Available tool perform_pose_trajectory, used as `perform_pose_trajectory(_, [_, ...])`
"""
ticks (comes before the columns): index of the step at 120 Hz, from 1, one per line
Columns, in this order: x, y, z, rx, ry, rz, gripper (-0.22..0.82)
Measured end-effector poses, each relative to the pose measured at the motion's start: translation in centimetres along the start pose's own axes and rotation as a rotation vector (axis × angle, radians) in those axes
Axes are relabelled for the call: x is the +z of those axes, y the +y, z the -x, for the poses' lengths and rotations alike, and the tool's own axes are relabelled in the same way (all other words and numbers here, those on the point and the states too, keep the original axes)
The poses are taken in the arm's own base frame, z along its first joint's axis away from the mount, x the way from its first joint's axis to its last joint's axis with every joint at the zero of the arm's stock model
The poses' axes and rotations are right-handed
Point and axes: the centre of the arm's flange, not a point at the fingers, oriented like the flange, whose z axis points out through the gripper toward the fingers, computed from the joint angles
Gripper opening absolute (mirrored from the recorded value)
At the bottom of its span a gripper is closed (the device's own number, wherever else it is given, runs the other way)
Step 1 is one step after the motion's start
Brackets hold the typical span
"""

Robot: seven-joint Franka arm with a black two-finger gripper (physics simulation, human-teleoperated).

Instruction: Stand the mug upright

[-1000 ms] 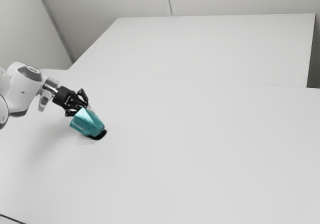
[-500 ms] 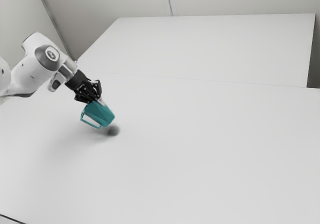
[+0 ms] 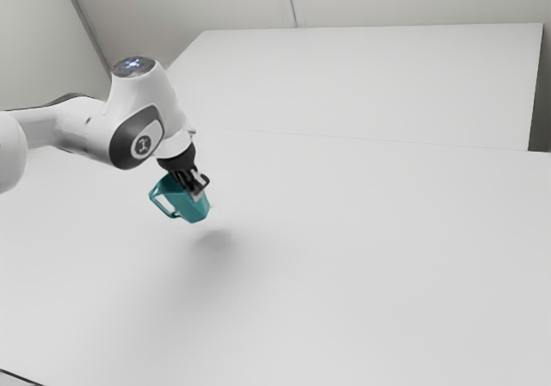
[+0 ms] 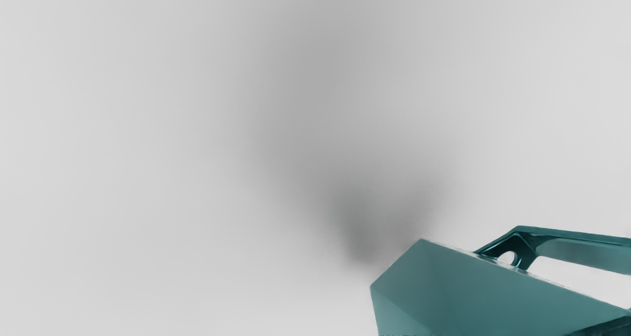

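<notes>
Mug: teal and faceted, the mug (image 3: 187,205) hangs in the air above the white desk (image 3: 344,265), in the grip of your hand (image 3: 199,191).
Hand: closed on the mug at its upper end, one finger against the outer side; how wide the fingers stand, you cannot tell from here.
Tilt: the mug leans, its narrower end lower and toward the exterior view's right.
Handle: the angular handle (image 3: 155,198) juts out toward the exterior view's left, apart from the desk.
Place: over the part of the desk toward the exterior view's left, in from the desk's far edge.
Shadow: a soft gray shadow (image 3: 213,239) falls on the desk below the mug, with a gap between the two.
Arm: your white arm (image 3: 155,97) reaches in from the exterior view's left and bends down to the hand.
Close view: from the wrist, you see the mug's flat faces and part of its handle, with blurred shadows on the desk beyond.
Backdrop: a pale panel (image 3: 362,80) stands past the desk's far edge.
</notes>
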Motion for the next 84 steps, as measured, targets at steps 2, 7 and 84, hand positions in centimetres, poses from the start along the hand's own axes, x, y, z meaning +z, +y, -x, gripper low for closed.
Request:
perform_pose_trajectory(2, [0.2,0.9,-0.6,-0.021,0.002,0.000,-0.18])
perform_pose_trajectory(7, [0.5,2.5,-2.1,-0.063,0.007,0.000,-0.18])
perform_pose_trajectory(84, [5.6,-0.8,-4.4,-0.043,0.048,-0.049,-0.18])
